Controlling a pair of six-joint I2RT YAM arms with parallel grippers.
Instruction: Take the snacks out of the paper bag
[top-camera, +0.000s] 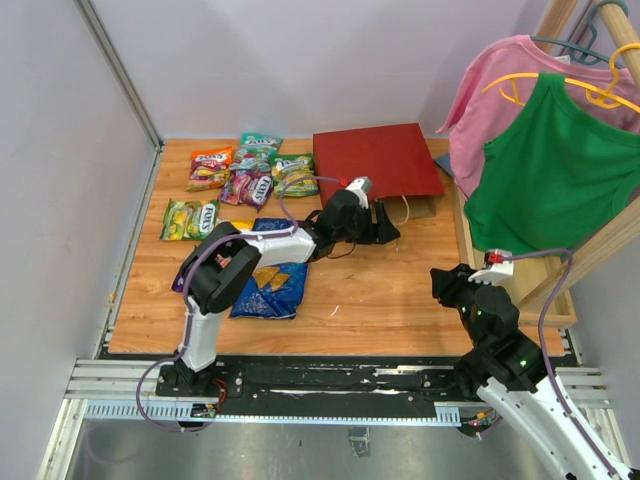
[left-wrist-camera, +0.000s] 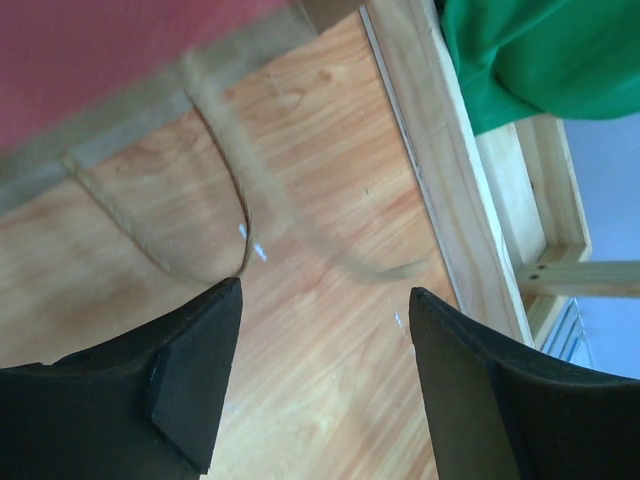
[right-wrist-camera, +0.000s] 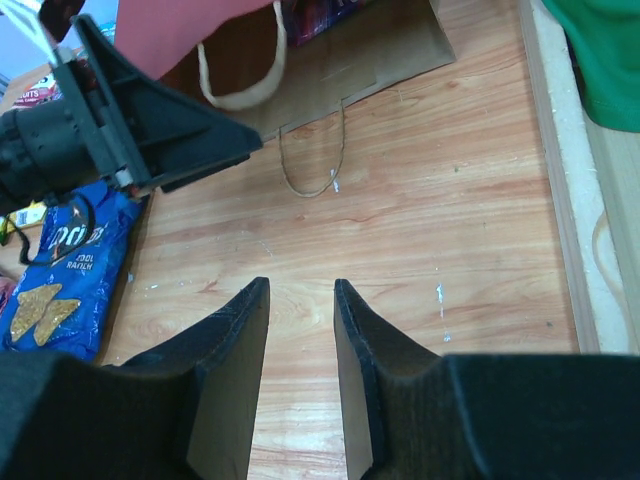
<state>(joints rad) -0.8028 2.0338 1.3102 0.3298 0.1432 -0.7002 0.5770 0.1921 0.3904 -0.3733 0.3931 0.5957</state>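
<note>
Flat at the far side of the tabletop (top-camera: 400, 300), the paper bag (top-camera: 378, 160): long axis running left to right, mouth and twisted handle (right-wrist-camera: 243, 100) turned toward the near edge. Right at that mouth, the left gripper (top-camera: 385, 228), jaws released and wide, nothing between them, pointed past the brown flap. Clearly nearer the bag than the right gripper (right-wrist-camera: 300, 285), well apart on the right, jaws parted by a narrow gap, empty. Already out: candy packets (top-camera: 245, 175) spread to the bag's left, Doritos bag (top-camera: 268, 285) under the left arm. Maybe something glossy just inside the mouth, too small to name. Likely a straight reach in. Bare wood in front for drawing back. Wooden frame (left-wrist-camera: 450, 170) and green shirt (top-camera: 555, 170) crowding the right side.
</note>
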